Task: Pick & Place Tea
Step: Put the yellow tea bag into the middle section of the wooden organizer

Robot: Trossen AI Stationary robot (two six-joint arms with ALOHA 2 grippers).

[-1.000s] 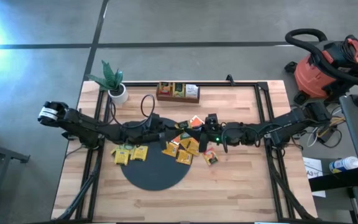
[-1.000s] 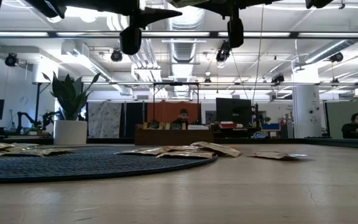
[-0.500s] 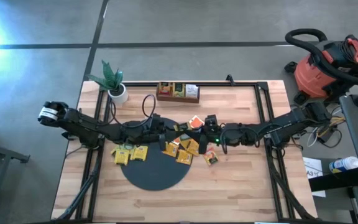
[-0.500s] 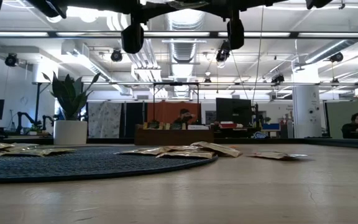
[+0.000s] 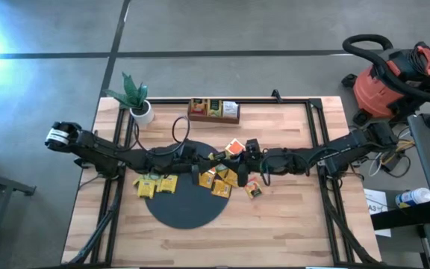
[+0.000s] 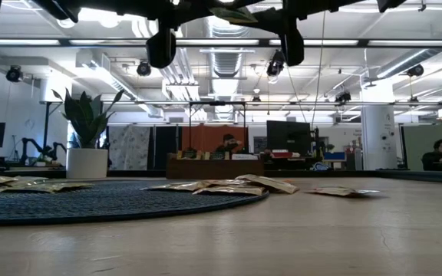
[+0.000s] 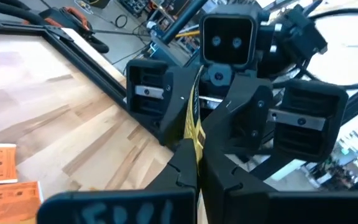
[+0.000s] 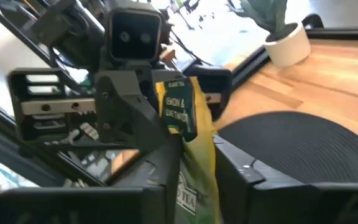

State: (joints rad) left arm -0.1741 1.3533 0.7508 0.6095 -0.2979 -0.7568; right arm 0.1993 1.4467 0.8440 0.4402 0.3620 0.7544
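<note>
Since the earlier frame: left gripper (image 7: 194, 163) has clamped the yellow tea packet (image 7: 194, 121); right gripper (image 8: 194, 163) loosens, fingers parting. We judge this a mid-air handover above the black mat (image 5: 189, 205). Next we need the right arm clear.

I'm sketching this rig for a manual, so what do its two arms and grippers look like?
Both arms are dark, slim and jointed, with black cables looping along them. The left arm ends in a white-banded base joint; the right arm shows a small green light near its wrist. The left gripper and right gripper have black, blocky, angular fingers.
</note>
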